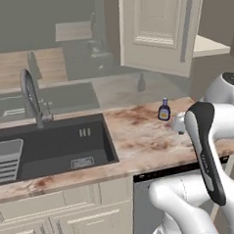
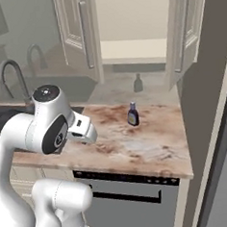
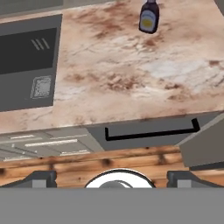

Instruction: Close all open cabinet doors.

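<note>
hanging open above the marble counter (image 2: 137,147), both cabinet doors swing outward: the left door (image 2: 78,34) and the right door (image 2: 186,30) flank a bare shelf (image 2: 134,50). a small dark bottle (image 2: 132,115) with a yellow label stands upright on the counter beneath them, well apart from the sink (image 1: 52,147) and its faucet (image 1: 32,97). the gripper (image 3: 111,177) is spread wide with nothing between its fingers, looking down over the counter edge and dishwasher handle (image 3: 151,132)
</note>
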